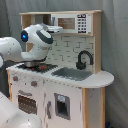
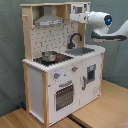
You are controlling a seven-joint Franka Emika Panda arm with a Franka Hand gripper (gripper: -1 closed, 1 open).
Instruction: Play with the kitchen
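Gripper (image 2: pixel 75 17) first: from my seat I see the white Panda arm reaching up to the top shelf of the large white and light-wood toy kitchen (image 2: pixel 55 92), its tip at the small microwave (image 1: pixel 74 23) at the end of the shelf that sits over the sink; in the second exterior view the tip seems to touch the microwave's front, though I would not swear to contact; whether the fingers are spread or closed I cannot tell, as the wrist hides them in both exterior views.

So the target lies straight ahead of the fingers along the arm's line, the shelf running crosswise to it; I judge the next move to be a short push or pull at the microwave door.

Below, the kitchen stands on wooden tabletops; a metal pot (image 2: pixel 49 56) rests on the stovetop, the black curved faucet (image 1: pixel 83 58) rises behind the grey sink, the grey hood (image 2: pixel 49 20) hangs above the burners.
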